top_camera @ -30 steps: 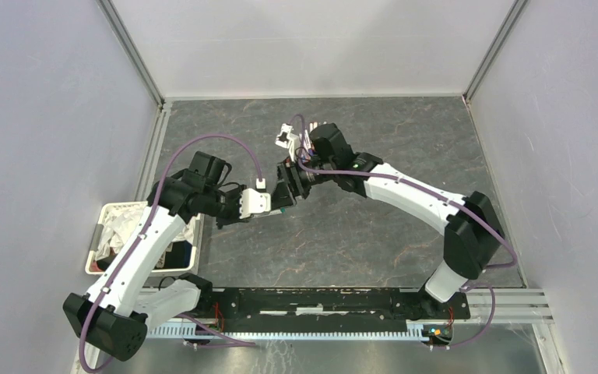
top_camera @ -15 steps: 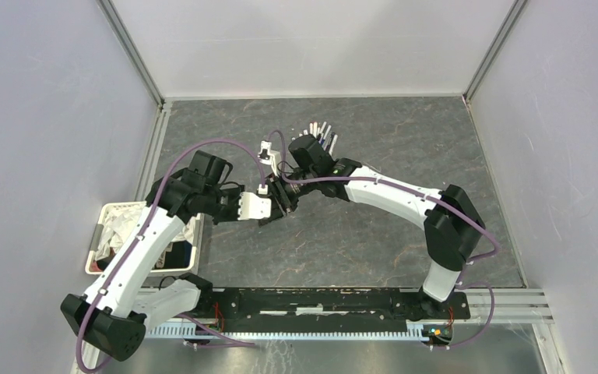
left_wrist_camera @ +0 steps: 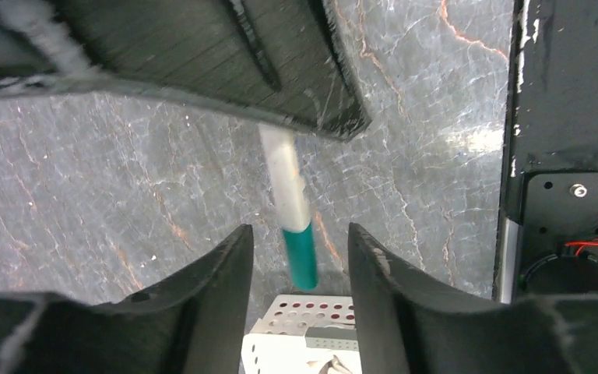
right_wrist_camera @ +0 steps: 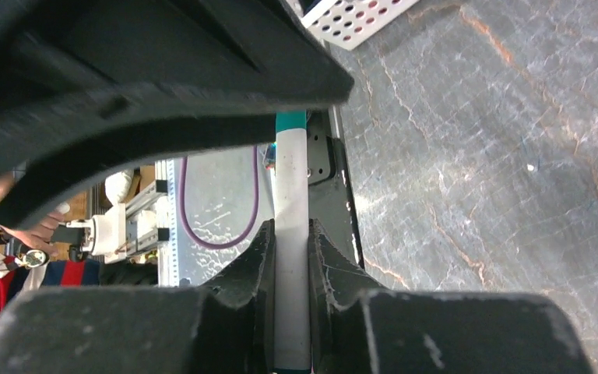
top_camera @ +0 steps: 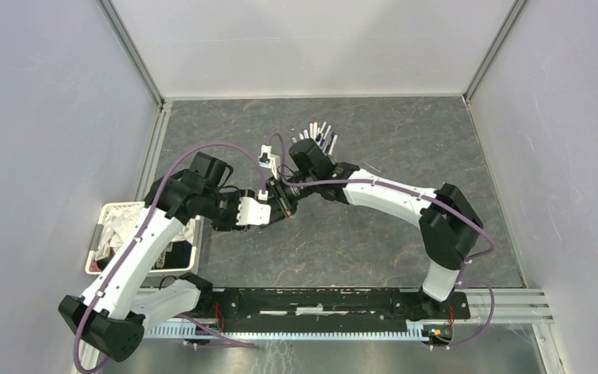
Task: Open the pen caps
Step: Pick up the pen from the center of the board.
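Right gripper clamping a pen by its white barrel, left gripper gaping loosely around the pen's teal end, both hovering left of centre, spare pens lying farther back.

Identify the slim plastic pen by its white barrel and teal-green end. The left end effector and the right end effector both have matt black fingers. The stone-look worktop is dark grey, veined in white and rust-orange. The left arm and the right arm have white shells, black joints and purple cables. The perforated plastic basket is white.
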Robot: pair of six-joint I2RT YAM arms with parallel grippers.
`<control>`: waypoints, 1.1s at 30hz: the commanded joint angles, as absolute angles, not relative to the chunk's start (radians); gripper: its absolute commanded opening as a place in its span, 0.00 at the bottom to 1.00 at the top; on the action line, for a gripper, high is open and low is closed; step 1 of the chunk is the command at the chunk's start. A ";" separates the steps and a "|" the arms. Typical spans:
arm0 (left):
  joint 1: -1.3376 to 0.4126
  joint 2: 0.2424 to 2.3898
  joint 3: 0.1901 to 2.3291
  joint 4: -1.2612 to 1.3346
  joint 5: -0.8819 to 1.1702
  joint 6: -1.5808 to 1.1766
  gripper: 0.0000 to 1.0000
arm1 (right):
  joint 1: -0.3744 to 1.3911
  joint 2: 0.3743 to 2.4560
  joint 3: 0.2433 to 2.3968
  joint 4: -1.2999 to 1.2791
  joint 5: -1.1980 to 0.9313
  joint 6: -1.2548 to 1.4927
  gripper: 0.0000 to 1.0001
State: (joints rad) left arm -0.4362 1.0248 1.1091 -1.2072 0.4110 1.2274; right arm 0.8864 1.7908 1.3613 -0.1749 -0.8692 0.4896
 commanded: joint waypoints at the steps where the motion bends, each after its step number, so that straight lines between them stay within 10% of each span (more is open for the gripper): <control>1: -0.445 1.027 1.172 -1.238 0.507 1.177 0.58 | 0.882 1.680 1.261 -0.095 -0.895 0.429 0.00; 18: -0.446 1.078 1.241 -1.335 0.747 1.037 0.51 | 0.864 1.500 0.989 0.316 -0.910 0.610 0.00; 26: -0.446 1.067 1.230 -1.325 0.702 1.079 0.12 | 0.864 1.502 0.973 0.325 -0.884 0.617 0.01; 30: -0.446 1.048 1.216 -1.324 0.685 1.117 0.07 | 0.878 1.544 1.014 0.273 -0.889 0.596 0.46; 33: -0.446 1.048 1.205 -1.345 0.672 1.153 0.06 | 0.888 1.597 1.092 0.215 -0.908 0.557 0.56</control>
